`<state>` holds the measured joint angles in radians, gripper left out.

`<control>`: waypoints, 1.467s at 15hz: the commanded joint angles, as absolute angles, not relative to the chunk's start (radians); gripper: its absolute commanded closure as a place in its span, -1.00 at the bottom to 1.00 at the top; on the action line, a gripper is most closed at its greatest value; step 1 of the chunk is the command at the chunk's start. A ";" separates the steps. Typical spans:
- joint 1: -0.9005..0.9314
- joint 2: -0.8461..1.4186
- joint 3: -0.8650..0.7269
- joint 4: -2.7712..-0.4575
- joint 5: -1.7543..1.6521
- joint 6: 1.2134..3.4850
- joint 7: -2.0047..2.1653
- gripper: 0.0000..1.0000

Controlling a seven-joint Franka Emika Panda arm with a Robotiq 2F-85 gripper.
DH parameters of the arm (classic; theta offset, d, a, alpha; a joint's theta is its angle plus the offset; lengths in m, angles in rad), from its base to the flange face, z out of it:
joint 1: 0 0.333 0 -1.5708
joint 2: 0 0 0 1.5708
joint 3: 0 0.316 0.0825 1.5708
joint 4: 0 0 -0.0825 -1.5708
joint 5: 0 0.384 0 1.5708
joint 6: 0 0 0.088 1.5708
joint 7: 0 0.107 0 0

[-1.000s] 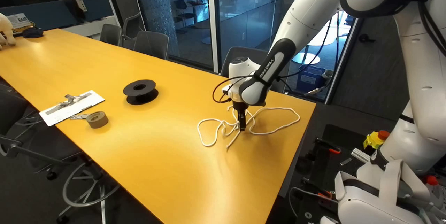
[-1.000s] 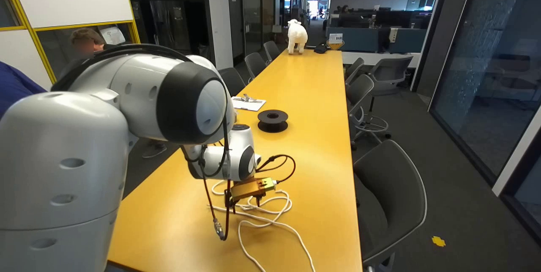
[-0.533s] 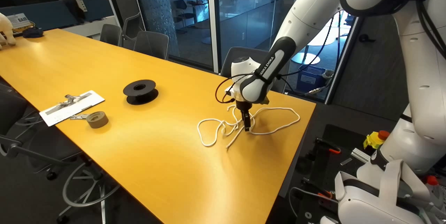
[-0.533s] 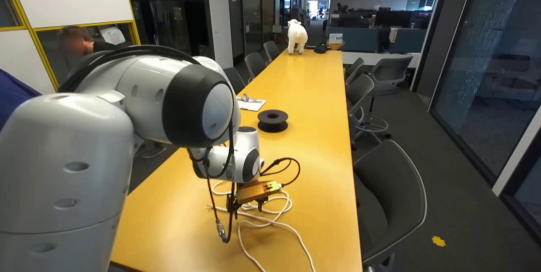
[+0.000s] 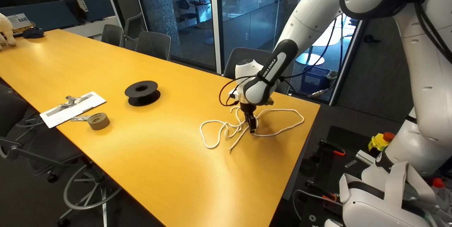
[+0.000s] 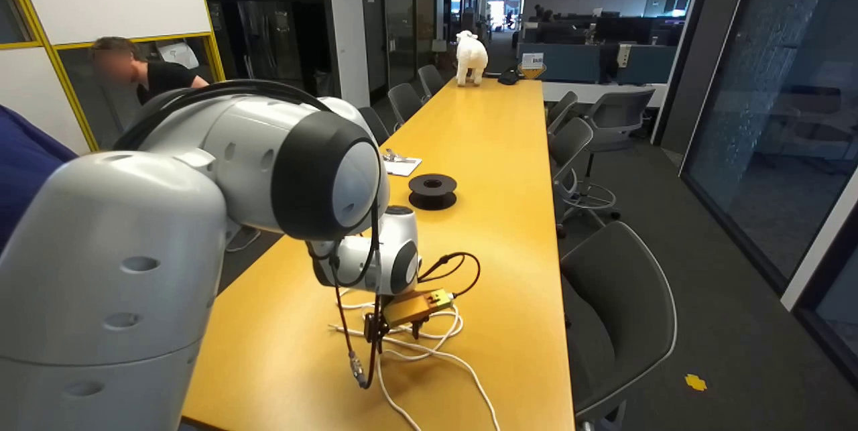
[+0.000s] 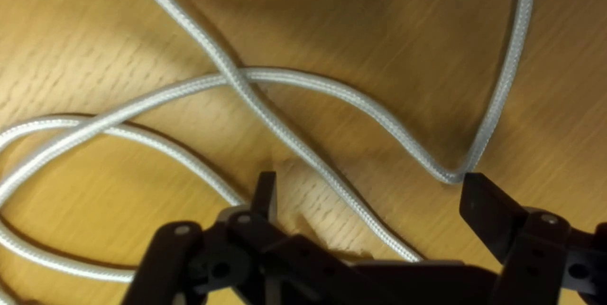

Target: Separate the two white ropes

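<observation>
Two thin white ropes lie tangled in loops on the table, one loop of rope (image 5: 212,148) to the left and one loop of rope (image 5: 282,109) to the right in an exterior view. Which strand belongs to which rope I cannot tell. In the wrist view a straight strand (image 7: 308,154) crosses over a curved strand (image 7: 360,98) and runs down between the fingers. My gripper (image 7: 369,177) is spread wide, gripping nothing. Its right fingertip overlaps the curved strand's bend; contact is unclear. In both exterior views the gripper (image 5: 252,131) points down over the tangle, partly hiding it.
A black spool (image 5: 142,93) stands farther along the yellow table (image 5: 176,170). Beyond it lie a brown tape roll (image 5: 99,121) and a white card (image 5: 88,104) with metal pieces on top. The right loop comes near the table's end.
The gripper has shifted a little to the right in both exterior views, over the tangle, mostly in the first half second. The ropes look unmoved, and the fingers stay spread.
</observation>
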<state>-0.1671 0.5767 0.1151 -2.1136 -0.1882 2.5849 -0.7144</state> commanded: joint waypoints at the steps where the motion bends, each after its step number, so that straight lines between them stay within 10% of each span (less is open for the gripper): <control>1: -0.172 0.602 0.125 -2.071 -0.167 2.573 -0.754 -1.00; 22: -0.144 0.635 0.107 -2.028 -0.136 2.580 -0.651 -1.00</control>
<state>-0.1642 0.6272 0.1217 -2.0440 -0.1340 2.5703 -0.6793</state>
